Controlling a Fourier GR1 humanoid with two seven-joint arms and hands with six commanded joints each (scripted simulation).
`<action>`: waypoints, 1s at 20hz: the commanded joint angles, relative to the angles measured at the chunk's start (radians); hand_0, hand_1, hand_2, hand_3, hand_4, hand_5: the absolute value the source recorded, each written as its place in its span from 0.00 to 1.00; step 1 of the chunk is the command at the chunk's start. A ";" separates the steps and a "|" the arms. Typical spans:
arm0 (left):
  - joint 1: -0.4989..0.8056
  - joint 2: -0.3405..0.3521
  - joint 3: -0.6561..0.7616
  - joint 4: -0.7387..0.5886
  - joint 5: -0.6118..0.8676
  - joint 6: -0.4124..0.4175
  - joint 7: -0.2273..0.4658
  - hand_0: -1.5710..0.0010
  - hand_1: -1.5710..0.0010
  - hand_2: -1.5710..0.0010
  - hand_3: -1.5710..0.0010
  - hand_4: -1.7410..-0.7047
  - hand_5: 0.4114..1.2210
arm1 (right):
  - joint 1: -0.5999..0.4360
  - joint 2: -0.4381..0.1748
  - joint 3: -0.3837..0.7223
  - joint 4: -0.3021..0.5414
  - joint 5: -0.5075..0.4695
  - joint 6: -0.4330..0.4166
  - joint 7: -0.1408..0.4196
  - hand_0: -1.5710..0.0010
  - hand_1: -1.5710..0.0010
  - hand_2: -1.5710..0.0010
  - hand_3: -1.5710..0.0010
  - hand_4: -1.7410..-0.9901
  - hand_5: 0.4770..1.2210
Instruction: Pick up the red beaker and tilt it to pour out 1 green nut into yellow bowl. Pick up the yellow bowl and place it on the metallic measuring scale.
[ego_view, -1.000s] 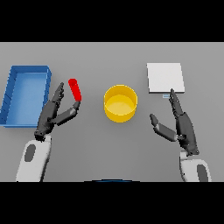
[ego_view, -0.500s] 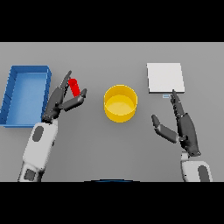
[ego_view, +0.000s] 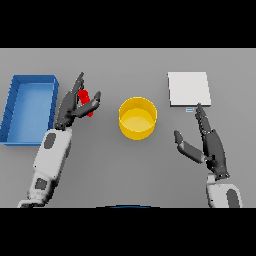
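Note:
The small red beaker (ego_view: 86, 101) sits left of centre, between the fingers and thumb of my left hand (ego_view: 69, 109). The fingers stand nearly straight behind the beaker and the thumb reaches round its right side. I cannot make out the beaker's contents. The yellow bowl (ego_view: 135, 131) stands at the table's middle, to the right of the beaker, and looks empty. At the back right lies the flat pale square measuring scale (ego_view: 188, 89). My right hand (ego_view: 212, 147) hovers open below the scale, fingers pointing toward it, apart from bowl and scale.
A blue rectangular bin (ego_view: 30, 107) lies at the far left, just beside my left arm. Bare grey table surrounds the bowl and runs between bowl and scale.
My left hand has moved forward and to the right, bringing its fingers and thumb around the red beaker. The right hand has barely shifted.

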 joint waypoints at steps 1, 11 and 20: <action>-0.017 -0.010 0.013 0.031 0.008 0.007 -0.018 1.00 1.00 1.00 1.00 0.42 0.38 | 0.000 -0.003 -0.003 -0.013 -0.004 0.000 -0.005 1.00 1.00 1.00 1.00 0.66 0.23; -0.072 -0.040 0.006 0.136 -0.051 0.115 -0.097 0.21 0.21 0.19 0.27 0.10 0.89 | 0.009 -0.007 -0.001 -0.024 0.003 -0.002 0.005 1.00 1.00 1.00 1.00 0.66 0.23; -0.062 -0.036 0.037 0.015 0.066 0.024 -0.069 0.03 0.03 0.03 0.04 0.05 0.90 | 0.009 0.007 0.008 -0.006 0.009 -0.005 -0.022 1.00 1.00 1.00 1.00 0.67 0.22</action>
